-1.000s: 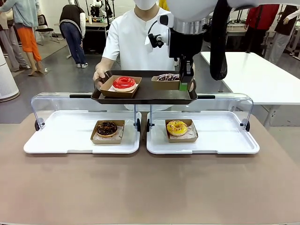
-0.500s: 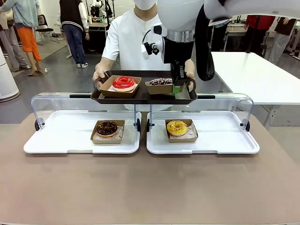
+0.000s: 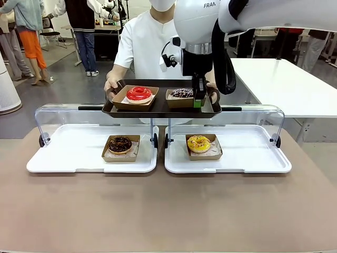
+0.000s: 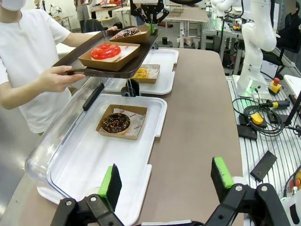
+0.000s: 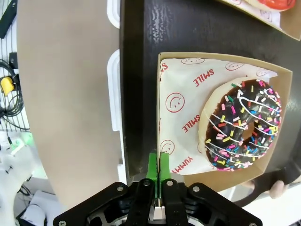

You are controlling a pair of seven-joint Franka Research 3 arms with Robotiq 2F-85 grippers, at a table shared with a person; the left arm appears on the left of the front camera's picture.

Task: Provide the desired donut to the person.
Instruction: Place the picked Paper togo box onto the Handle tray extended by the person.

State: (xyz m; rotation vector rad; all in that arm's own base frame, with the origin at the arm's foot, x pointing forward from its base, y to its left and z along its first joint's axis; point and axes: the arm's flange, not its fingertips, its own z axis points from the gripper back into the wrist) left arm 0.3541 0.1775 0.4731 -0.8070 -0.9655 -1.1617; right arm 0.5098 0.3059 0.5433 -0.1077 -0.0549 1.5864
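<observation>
Dark brown tray point(image 3: 161, 107) held level by the person point(image 3: 150, 39) in a white shirt, across the table, above two white trays with clear lids folded back. On it sit two cardboard boxes – one with a red-glazed donut point(image 3: 139, 93), one with a chocolate sprinkle donut point(image 5: 242, 127) on smiley-print paper. The right gripper point(image 3: 197, 101) reaches down to the held tray, its green pads pressed together on the near wall of the sprinkle donut's box point(image 5: 162, 106). On the table, the left white tray point(image 3: 79, 153) carries a boxed dark chocolate donut point(image 3: 120, 144) and the right white tray point(image 3: 253, 153) a boxed yellow donut point(image 3: 199, 143). The left gripper point(image 4: 167, 181) hovers over the table edge, jaws spread wide, holding nothing
</observation>
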